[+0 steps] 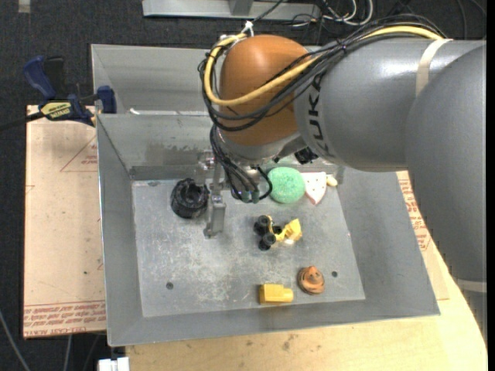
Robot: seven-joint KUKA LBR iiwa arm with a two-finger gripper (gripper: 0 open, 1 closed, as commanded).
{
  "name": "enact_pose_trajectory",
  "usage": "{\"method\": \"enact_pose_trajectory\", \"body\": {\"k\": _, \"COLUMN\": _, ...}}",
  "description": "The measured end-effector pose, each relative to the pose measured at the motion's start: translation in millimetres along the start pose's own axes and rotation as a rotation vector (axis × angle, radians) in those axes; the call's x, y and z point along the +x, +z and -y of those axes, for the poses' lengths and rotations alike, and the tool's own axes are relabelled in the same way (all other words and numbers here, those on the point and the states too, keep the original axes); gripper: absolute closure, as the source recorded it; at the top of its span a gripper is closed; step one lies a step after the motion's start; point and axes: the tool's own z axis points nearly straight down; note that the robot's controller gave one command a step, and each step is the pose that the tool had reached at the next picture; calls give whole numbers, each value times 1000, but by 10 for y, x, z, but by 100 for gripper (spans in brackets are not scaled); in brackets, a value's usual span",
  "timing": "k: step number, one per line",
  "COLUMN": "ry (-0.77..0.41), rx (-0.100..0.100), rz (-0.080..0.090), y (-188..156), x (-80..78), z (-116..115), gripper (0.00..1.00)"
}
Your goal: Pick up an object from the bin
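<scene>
Might shove the black round part (186, 198) toward nine o'clock, with gripper (213, 224) just at its three o'clock, opening impossible to tell, nothing visibly held.

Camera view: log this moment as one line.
jaws low, just right of black round part | nothing seen held | loose nearby: green ball, yellow-black toy, yellow block, brown piece

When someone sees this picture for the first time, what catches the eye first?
The big grey arm with its orange cover, reaching from the right over the back of the bin. Below it the gripper hangs beside a black round thing at the left. Then the bright green ball near the middle and a yellow block at the front.
</scene>
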Motion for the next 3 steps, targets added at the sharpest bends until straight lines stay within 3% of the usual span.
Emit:
{"method": "enact_pose_trajectory", "body": {"k": 1, "ry": 3, "rx": -1, "rz": 7, "y": -51, "x": -15, "z": 8, "gripper": 0}}
{"method": "enact_pose_trajectory", "body": {"k": 2, "ry": -5, "rx": -3, "rz": 16, "y": 451, "x": -221, "z": -5, "gripper": 0}}
{"method": "enact_pose_trajectory", "body": {"k": 3, "ry": -11, "rx": -2, "rz": 9, "y": 881, "x": -400, "z": -30, "gripper": 0}}
